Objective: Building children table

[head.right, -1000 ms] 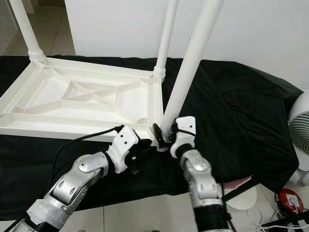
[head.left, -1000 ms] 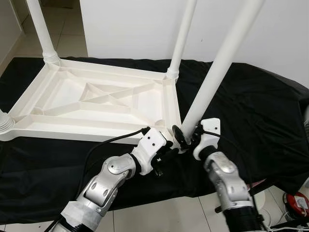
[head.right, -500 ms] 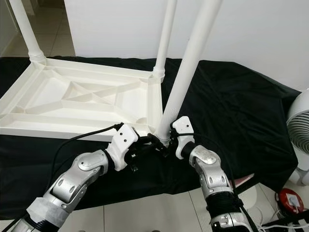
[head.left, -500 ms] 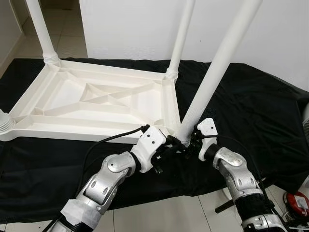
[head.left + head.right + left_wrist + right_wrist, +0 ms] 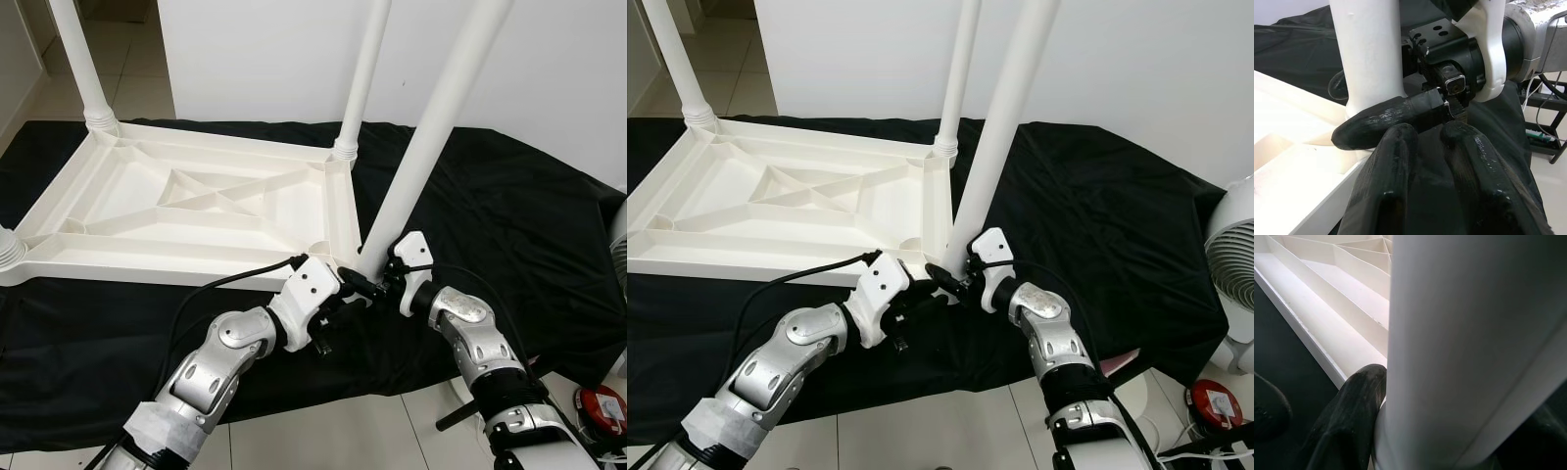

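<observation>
Upturned white plastic ribbed tabletop (image 5: 186,211) lies on black cloth-covered counter (image 5: 509,215), underside up. Three white round legs stand from its corners; the fourth white round plastic leg (image 5: 431,137) leans tilted at the near corner w/ its foot at the socket. Right end effector (image 5: 377,279) pinches that leg's base, one finger (image 5: 1347,431) pressed on the plastic. Left end effector (image 5: 348,299) sits just beside the same corner, fingers (image 5: 1396,191) slightly apart, holding nothing. Counter edge runs close below both arms; tile floor beyond. White fan (image 5: 1234,245) stands past the counter's far right end. No legible writing.
</observation>
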